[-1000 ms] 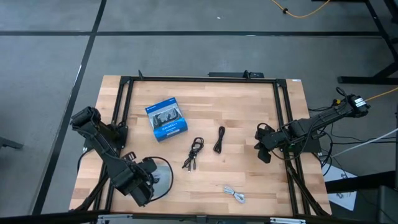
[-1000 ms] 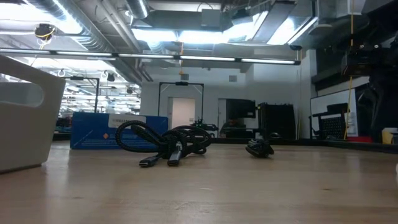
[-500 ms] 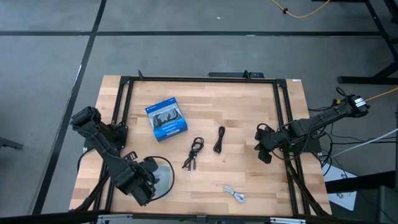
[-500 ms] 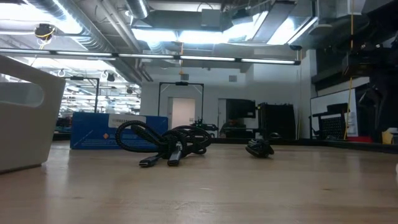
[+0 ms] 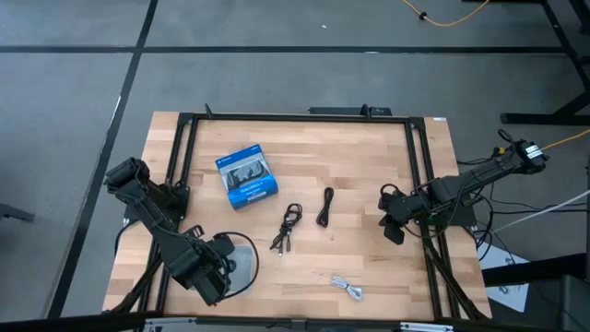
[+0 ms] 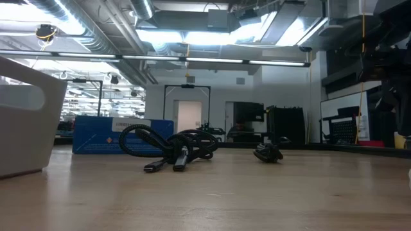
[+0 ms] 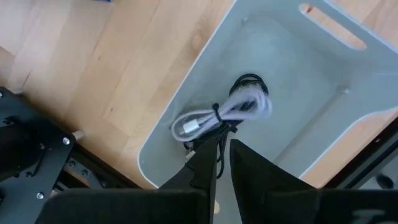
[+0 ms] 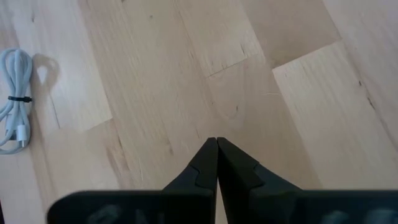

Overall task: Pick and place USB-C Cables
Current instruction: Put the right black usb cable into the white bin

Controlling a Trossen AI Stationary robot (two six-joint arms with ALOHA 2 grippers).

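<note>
Over the bin [image 7: 186, 106], left gripper [image 7: 221, 155] hangs slightly parted, empty; one white cable [image 7: 221, 115] and one black inside. Right gripper [image 8: 216, 155] closed, empty. Three cables [image 5: 288, 227] on table [image 5: 369, 166].

One camera looks straight down from high above the whole worktop [image 5: 369, 166]; another sits at worktop height, looking level across it into the room. Both show the blue box [image 5: 246, 176] [image 6: 122, 135]. Each wrist camera looks closely down past its own end effector.
</note>
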